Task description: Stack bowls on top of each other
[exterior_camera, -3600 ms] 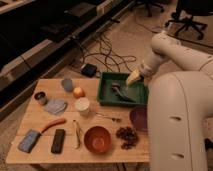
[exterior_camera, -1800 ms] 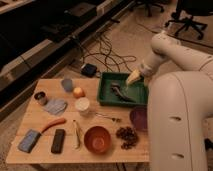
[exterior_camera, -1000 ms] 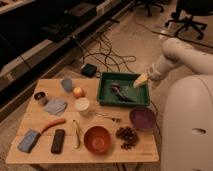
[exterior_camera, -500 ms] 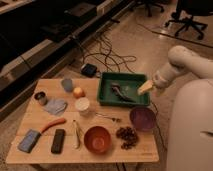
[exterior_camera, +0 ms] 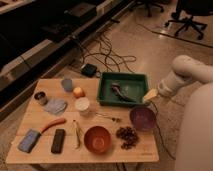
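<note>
Two bowls stand apart on the wooden table (exterior_camera: 30, 117). The dark purple bowl (exterior_camera: 142, 118) sits near the right edge, and the orange-red bowl (exterior_camera: 97, 138) sits at the front middle. Both are upright and empty. My gripper (exterior_camera: 150, 95) hangs on the white arm by the right front corner of the green tray (exterior_camera: 105, 92), just above and behind the purple bowl. It holds nothing and its pale fingers appear open.
The tray holds a dark object (exterior_camera: 119, 92). A white cup (exterior_camera: 82, 104), an orange fruit (exterior_camera: 78, 92), a grey cup (exterior_camera: 67, 84), a small can (exterior_camera: 40, 97), a cloth (exterior_camera: 55, 106), a sponge (exterior_camera: 29, 140), a black bar (exterior_camera: 58, 140) and a dark cluster (exterior_camera: 127, 136) fill the table. Cables lie behind.
The arm has swung right and down, from above the tray's middle to its right front corner, close to the purple bowl. The bowls have not moved.
</note>
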### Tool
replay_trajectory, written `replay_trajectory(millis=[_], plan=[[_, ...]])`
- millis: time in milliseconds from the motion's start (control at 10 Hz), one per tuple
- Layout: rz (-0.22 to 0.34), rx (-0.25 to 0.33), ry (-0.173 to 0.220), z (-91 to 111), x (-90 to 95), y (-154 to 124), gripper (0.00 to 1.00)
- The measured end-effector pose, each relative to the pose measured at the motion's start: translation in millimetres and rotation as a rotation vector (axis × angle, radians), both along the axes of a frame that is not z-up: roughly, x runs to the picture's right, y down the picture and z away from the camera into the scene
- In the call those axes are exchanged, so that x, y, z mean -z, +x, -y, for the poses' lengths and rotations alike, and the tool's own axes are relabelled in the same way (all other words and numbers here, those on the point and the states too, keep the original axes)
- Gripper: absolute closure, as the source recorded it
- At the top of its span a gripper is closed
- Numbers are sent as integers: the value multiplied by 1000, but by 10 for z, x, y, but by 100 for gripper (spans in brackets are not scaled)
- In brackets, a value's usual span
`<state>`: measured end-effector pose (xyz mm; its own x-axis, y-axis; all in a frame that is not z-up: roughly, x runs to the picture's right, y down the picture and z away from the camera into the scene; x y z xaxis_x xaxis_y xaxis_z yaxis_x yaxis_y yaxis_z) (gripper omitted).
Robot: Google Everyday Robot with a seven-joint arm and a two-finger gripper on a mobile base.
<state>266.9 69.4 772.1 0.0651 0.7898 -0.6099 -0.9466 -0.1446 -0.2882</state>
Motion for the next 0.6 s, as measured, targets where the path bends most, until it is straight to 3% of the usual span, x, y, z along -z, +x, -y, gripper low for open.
replay_trajectory(millis=[300, 600], plan=[[-2, 3, 1, -5, 7, -7, 28], [-52, -20, 24, -137, 42, 134, 28]])
